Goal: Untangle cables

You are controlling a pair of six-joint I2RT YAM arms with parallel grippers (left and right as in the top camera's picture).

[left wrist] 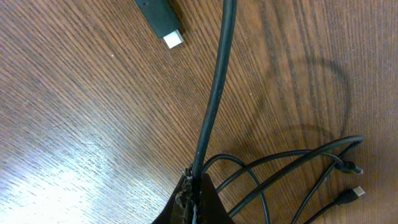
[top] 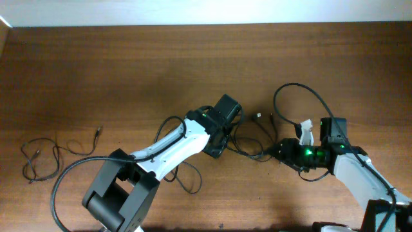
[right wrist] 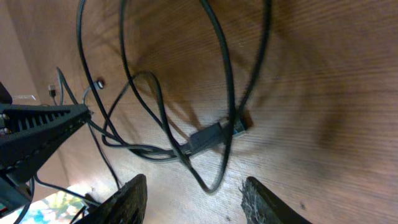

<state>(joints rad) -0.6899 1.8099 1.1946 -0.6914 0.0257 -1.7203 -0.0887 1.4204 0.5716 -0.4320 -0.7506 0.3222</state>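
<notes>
Right of the table's (top: 129, 64) middle, the tangled cables (right wrist: 155, 149) lie between both arms. The left gripper (left wrist: 194, 186) is pressed together on one cord (left wrist: 214, 93), while the right gripper (right wrist: 194, 186) stands spread about a loop (right wrist: 211, 183) near a plug (right wrist: 208, 138). Pulling-apart looks under way; next, the right should pinch that loop and draw it rightward.

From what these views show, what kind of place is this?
Probably a robotics lab workbench: a plain wooden table, a left arm and right arm working over it, and thin black cables laid out for handling.
</notes>
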